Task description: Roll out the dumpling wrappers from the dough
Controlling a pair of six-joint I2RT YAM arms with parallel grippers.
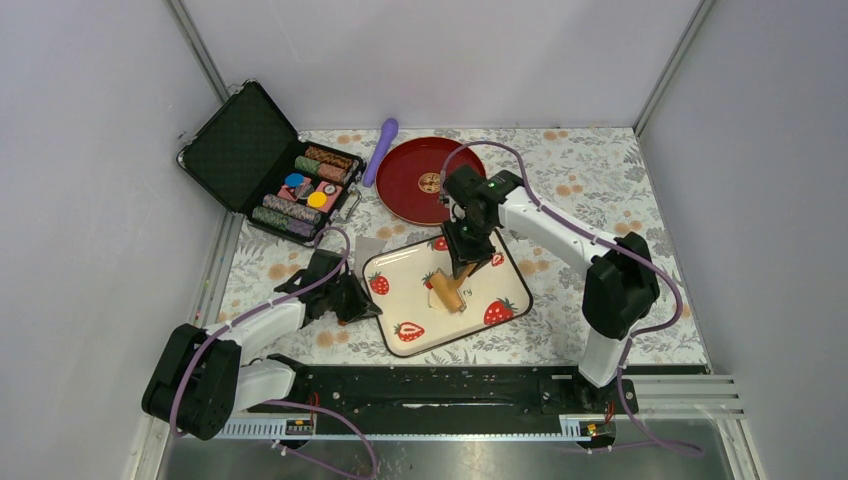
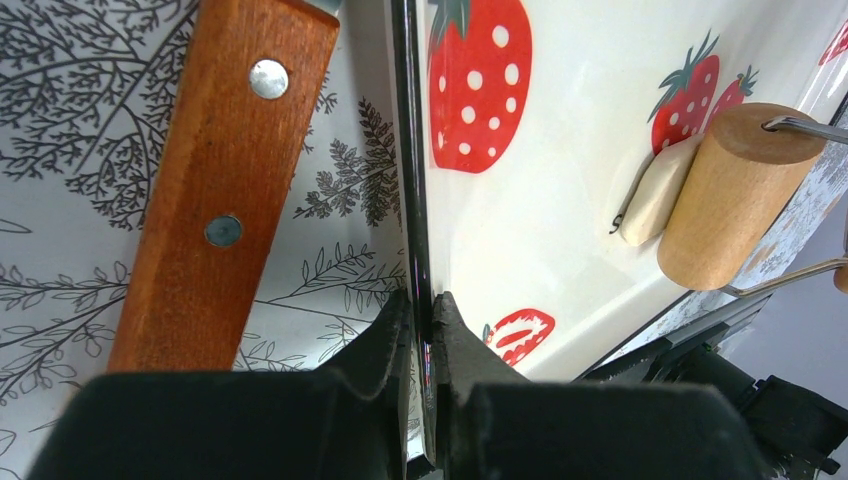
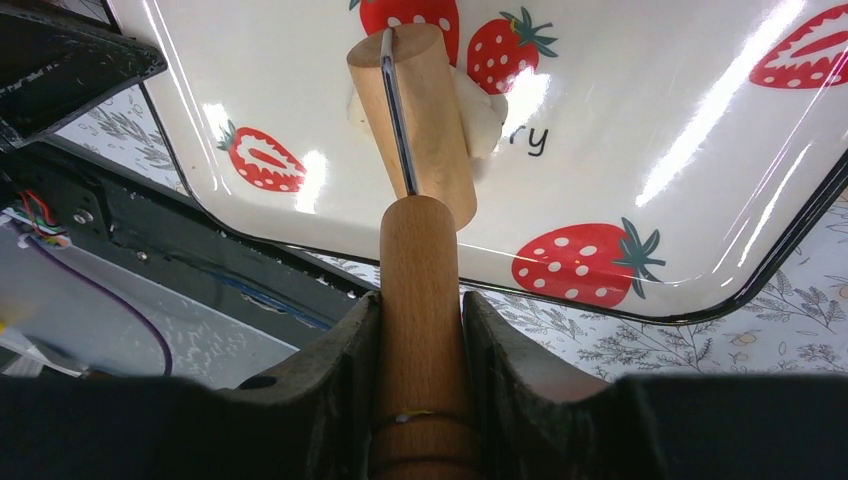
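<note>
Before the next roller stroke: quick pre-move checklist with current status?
1. Right tool shut on roller handle: ok.
2. Left tool clamped on tray rim: ok.
3. Roller drum touching dough: ok.
4. Dough well inside tray rim: ok.
5. Dough flattened to wrapper thinness: not ok, it is a thick lump.
6. Dough sticking to roller drum: cannot tell.
</note>
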